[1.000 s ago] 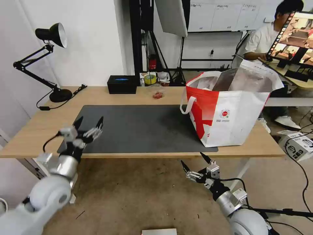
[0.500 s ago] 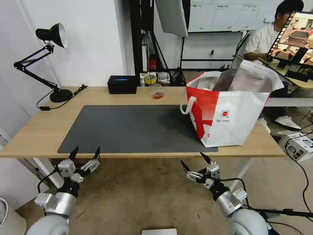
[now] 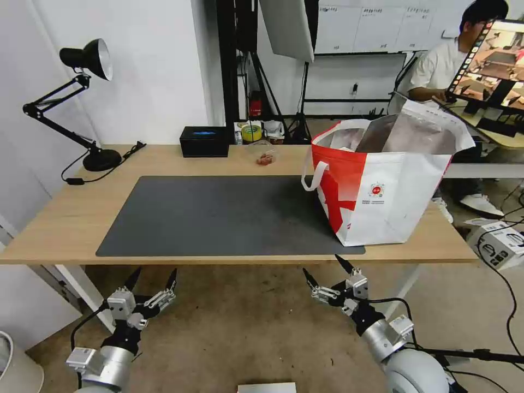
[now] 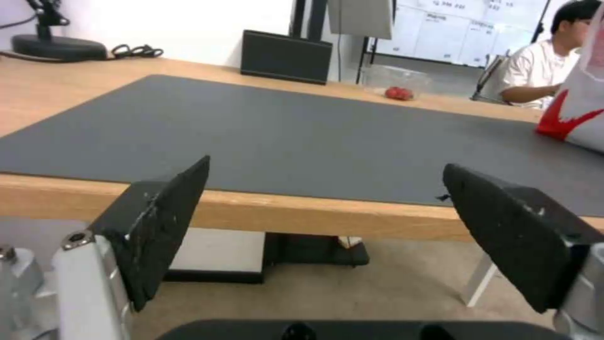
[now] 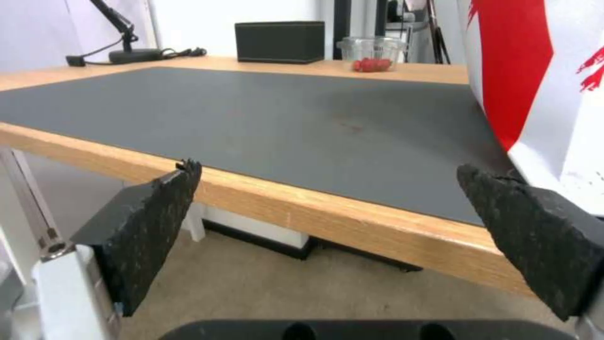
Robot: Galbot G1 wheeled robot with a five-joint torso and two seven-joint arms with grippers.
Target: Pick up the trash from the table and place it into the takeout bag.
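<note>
A white takeout bag with a red panel and silver foil lining stands open at the right end of the dark grey mat, which covers most of the long light-wood table. White material shows just inside the bag's rim, but its contents cannot be made out. Behind the mat, a small clear tub holds red bits, with a black box beside it and a black desk lamp on the far left corner. Both arms are held in front of the table's front edge over the tan floor: the left gripper in front of the mat's left end, fingers spread wide, and the right gripper in front of the bag's left side, likewise spread and holding nothing. Beyond the table stand light stands against a white wall.
</note>
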